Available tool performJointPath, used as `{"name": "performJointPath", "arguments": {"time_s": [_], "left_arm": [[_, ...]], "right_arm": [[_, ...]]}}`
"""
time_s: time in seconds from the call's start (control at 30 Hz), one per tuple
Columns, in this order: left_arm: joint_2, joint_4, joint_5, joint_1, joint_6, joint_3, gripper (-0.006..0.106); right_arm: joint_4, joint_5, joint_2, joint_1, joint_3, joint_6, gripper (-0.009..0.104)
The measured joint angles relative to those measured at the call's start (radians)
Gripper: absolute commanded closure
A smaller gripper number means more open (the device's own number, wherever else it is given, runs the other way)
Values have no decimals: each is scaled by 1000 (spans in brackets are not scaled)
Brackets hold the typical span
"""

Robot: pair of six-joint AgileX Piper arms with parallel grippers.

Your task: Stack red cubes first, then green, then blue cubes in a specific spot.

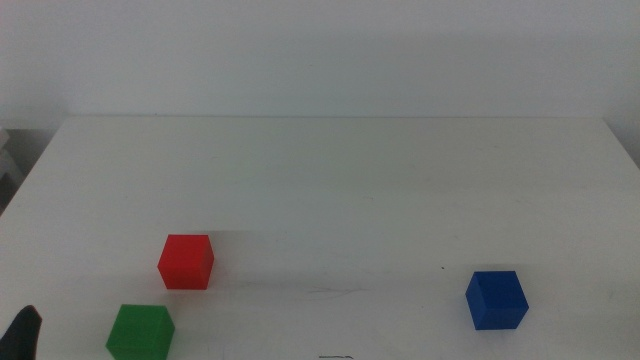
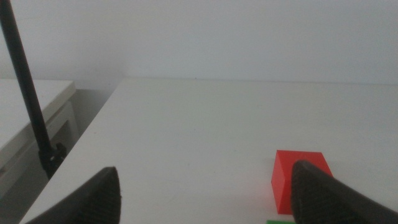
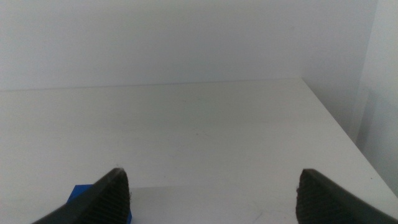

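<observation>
The red cube (image 1: 186,262) sits on the white table (image 1: 330,190) at the front left. The green cube (image 1: 140,332) stands just in front of it, to its left. The blue cube (image 1: 496,299) sits at the front right. My left gripper (image 2: 205,190) is open and empty, raised over the table's front left corner; one dark jaw tip (image 1: 24,333) shows in the middle view. The red cube (image 2: 298,180) lies ahead of it, by one jaw, with a sliver of green cube (image 2: 280,221). My right gripper (image 3: 214,190) is open and empty; the blue cube's corner (image 3: 79,193) shows by one jaw.
A dark thin stand pole (image 2: 28,99) and a pale side cabinet (image 2: 31,118) stand beyond the table's left edge. A plain wall (image 1: 320,50) rises behind the table's far edge. The table's right edge (image 3: 339,127) drops off in the right wrist view.
</observation>
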State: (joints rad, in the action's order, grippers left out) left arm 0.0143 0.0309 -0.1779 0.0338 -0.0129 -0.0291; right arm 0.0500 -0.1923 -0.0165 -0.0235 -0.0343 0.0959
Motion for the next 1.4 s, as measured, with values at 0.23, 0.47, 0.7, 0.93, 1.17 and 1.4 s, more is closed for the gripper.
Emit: {"name": "performJointPath", "arguments": {"time_s": [0.23, 0.47, 0.7, 0.93, 1.17, 1.4], "left_arm": [[-153, 0, -46, 0, 0, 144, 7], [-460, 0, -250, 0, 0, 450, 7], [-691, 0, -501, 0, 1, 755, 12], [-854, 0, -761, 0, 1, 955, 22], [-998, 20, -814, 0, 0, 1021, 18], [-1181, 64, -915, -16, -13, 1126, 7]], "right_arm": [[0, 0, 0, 0, 0, 0, 23], [0, 0, 0, 0, 0, 0, 23], [0, 0, 0, 0, 0, 0, 23], [0, 0, 0, 0, 0, 0, 23], [0, 0, 0, 0, 0, 0, 23], [0, 0, 0, 0, 0, 0, 23]]}}
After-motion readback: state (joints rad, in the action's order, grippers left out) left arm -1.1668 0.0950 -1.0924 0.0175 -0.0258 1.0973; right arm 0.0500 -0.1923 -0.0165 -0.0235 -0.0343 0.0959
